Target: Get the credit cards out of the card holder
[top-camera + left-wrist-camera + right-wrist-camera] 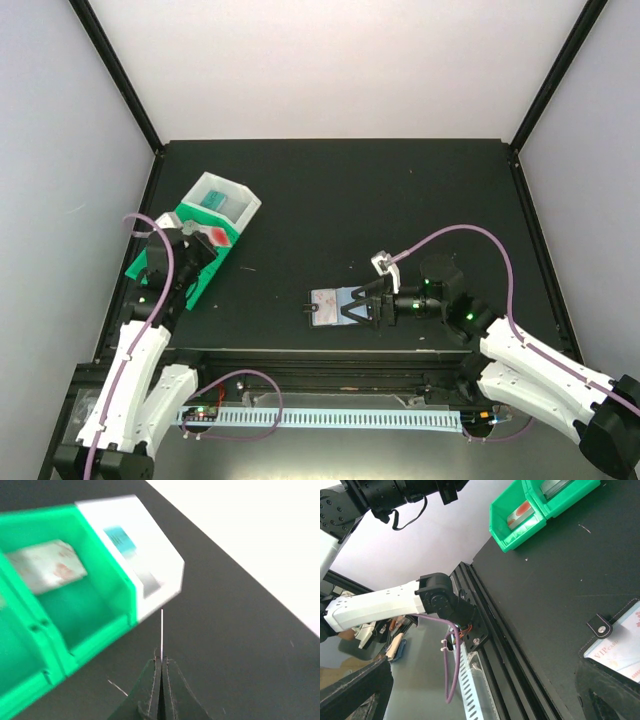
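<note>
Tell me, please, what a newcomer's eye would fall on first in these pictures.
The bright green and white bins at the left stand out, with the left end effector by them shut on a thin card seen edge-on. Near the middle, the card holder lies open at the open right end effector.

A black table (330, 200) bears a card holder (328, 306) at the right fingertips (607, 687). A green bin (95, 615) and a white bin (155, 550) sit ahead of the left fingers (150, 690).
</note>
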Available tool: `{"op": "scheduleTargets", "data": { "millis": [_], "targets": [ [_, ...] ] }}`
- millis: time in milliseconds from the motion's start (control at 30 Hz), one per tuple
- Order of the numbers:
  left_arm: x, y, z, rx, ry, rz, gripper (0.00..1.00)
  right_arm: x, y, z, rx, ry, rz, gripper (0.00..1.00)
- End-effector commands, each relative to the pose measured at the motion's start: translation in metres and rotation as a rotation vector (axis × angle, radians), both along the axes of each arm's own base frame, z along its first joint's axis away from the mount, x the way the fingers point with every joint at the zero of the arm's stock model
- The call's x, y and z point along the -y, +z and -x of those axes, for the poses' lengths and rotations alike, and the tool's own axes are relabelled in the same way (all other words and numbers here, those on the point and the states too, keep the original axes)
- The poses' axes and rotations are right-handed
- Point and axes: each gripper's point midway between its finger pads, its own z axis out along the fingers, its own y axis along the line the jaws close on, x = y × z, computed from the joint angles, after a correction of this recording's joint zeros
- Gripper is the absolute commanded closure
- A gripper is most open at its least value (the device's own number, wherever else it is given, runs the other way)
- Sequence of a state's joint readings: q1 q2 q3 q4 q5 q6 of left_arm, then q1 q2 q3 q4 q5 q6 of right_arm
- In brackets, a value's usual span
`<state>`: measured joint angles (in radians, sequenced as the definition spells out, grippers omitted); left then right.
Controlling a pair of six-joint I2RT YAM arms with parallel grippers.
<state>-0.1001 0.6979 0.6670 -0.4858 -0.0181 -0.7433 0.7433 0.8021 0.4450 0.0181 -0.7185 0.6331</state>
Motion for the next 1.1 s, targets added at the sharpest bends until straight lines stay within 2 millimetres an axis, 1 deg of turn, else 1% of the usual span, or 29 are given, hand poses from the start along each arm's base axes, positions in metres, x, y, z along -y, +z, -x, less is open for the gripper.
{"op": "scheduleTargets", "data": {
  "millis": [0, 67, 167, 267, 367, 467, 600, 667, 733, 833, 1067],
  "targets": [
    [-0.06, 0.013, 0.008, 0.039, 0.296, -0.076, 0.98, 0.001, 0.005, 0.001, 0.019, 0.01, -0.019, 0.0],
    [-0.08, 0.013, 0.015, 0.033, 0.398, -0.096, 0.98, 0.0, 0.006, 0.002, 0.017, 0.014, -0.025, 0.0],
    [-0.104, 0.015, 0.026, 0.037, 0.527, -0.119, 0.98, 0.0, 0.007, 0.003, 0.012, 0.025, -0.025, 0.0],
    [-0.116, 0.017, 0.029, 0.056, 0.586, -0.131, 0.99, 0.0, 0.006, 0.004, 0.011, 0.026, -0.023, 0.0],
    [-0.125, 0.015, 0.029, 0.052, 0.616, -0.121, 0.98, 0.0, 0.006, 0.005, 0.005, 0.03, -0.024, 0.0],
    [-0.136, 0.01, 0.03, 0.033, 0.648, -0.103, 0.98, 0.001, 0.009, 0.007, 0.004, 0.037, -0.035, 0.0],
    [-0.147, 0.001, 0.028, 0.0, 0.679, -0.087, 0.98, 0.003, 0.009, 0.006, 0.007, 0.013, -0.039, 0.0],
    [-0.151, -0.008, 0.027, -0.022, 0.688, -0.081, 0.99, 0.003, 0.008, 0.005, 0.004, 0.007, -0.041, 0.0],
    [-0.152, -0.012, 0.018, -0.008, 0.652, -0.078, 0.98, 0.002, 0.009, 0.005, 0.003, 0.012, -0.042, 0.0],
    [-0.157, -0.031, 0.017, -0.061, 0.651, -0.062, 0.98, 0.002, 0.011, 0.006, 0.006, 0.022, -0.048, 0.0],
    [-0.171, -0.056, 0.014, -0.094, 0.692, -0.064, 0.98, 0.002, 0.013, 0.007, 0.016, 0.022, -0.061, 0.0]
  ]
}}
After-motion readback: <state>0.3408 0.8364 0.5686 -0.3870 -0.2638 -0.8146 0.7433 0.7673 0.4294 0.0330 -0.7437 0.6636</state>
